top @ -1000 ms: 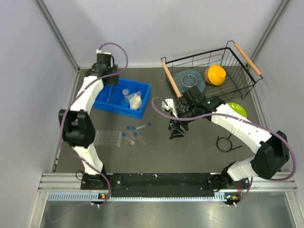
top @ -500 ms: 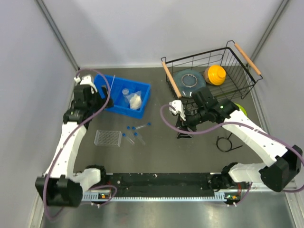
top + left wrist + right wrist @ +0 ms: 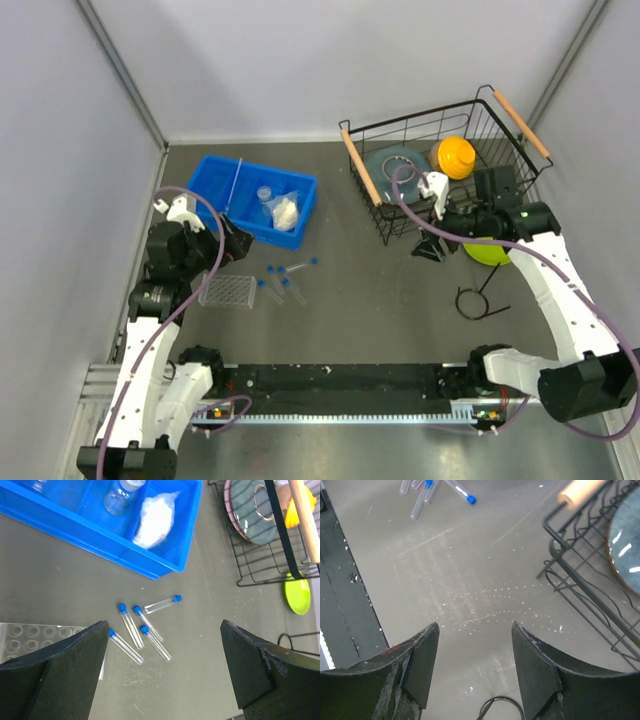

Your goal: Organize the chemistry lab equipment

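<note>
Dark grey surface point(image 3: 350, 310) between pale walls carries everything. Over its left half the left gripper point(image 3: 164, 630) hangs released, jaws spread wide with nothing between them, above five blue-capped test tubes point(image 3: 142, 630). These lie loose on the surface, four roughly side by side and one crosswise just beyond them. Just left of the tubes the clear plastic tube rack point(image 3: 225, 291) sits flat. Farther back a blue bin point(image 3: 300, 185) holds the small clear cup point(image 3: 265, 194) and, beside it, the white packet point(image 3: 285, 212). The thin glass rod point(image 3: 237, 180) rests in the bin's left part, its far end poking past the rim. On the right, the right gripper point(image 3: 475, 627) is also released, jaws apart over bare surface, close to the near left corner of the black wire basket point(image 3: 500, 175). Inside the basket are a grey dish point(image 3: 390, 170) and an orange dish point(image 3: 455, 157). A green dish point(image 3: 490, 252) lies outside, partly hidden by the right arm, and the black wire ring stand point(image 3: 480, 300) sits on the surface near it, apart from the gripper
</note>
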